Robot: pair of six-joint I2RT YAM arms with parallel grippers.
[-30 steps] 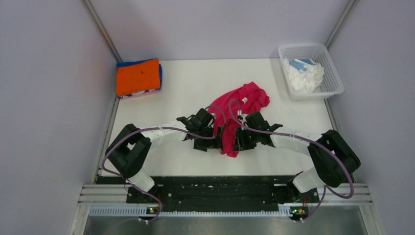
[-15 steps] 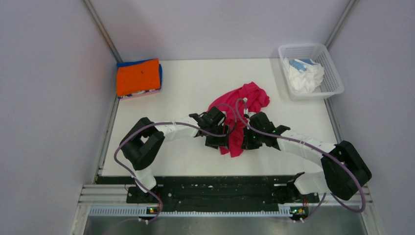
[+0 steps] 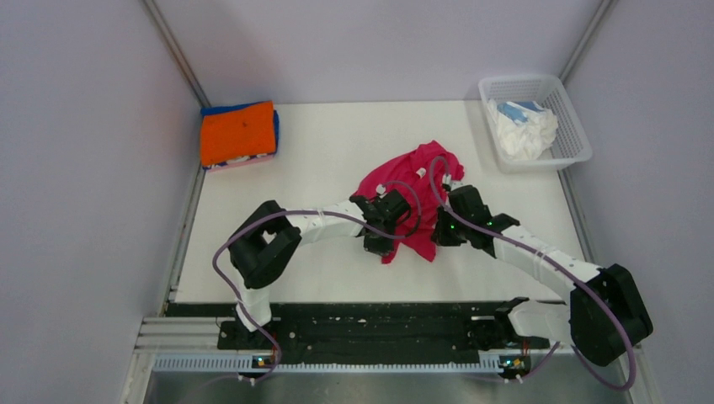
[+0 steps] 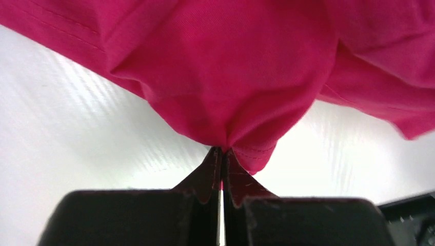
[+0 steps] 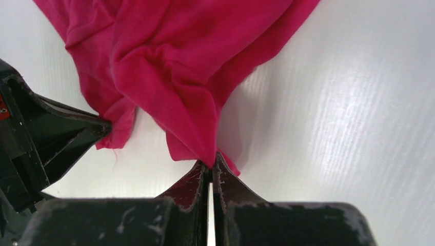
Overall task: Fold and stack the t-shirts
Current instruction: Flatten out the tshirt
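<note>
Cloth of the crimson-pink shirt lies in a crumpled heap on the white table. Most of it sits just past our two grippers, on their far side.

Our left gripper has its two fingers pressed together on a small bunch at the near edge of the shirt. Our right gripper is close beside it on the right and pinches another bunch of that edge the same way. A strip of the shirt lies between them.

We think we hold two spots so we can pull them apart and spread the shirt flat. A crumpled shirt will not fold well. The cloth is soft and thin, so a small pinch could slip out if we pull too fast.

Far off to the left of our left gripper, and farther back, an orange shirt lies folded on top of a blue shirt. We think the pink one goes on that pile once it is folded.

Far to the right of our right gripper, and farther back, a basket holds a crumpled white shirt and a pale blue shirt. They seem to wait there for their turn.
</note>
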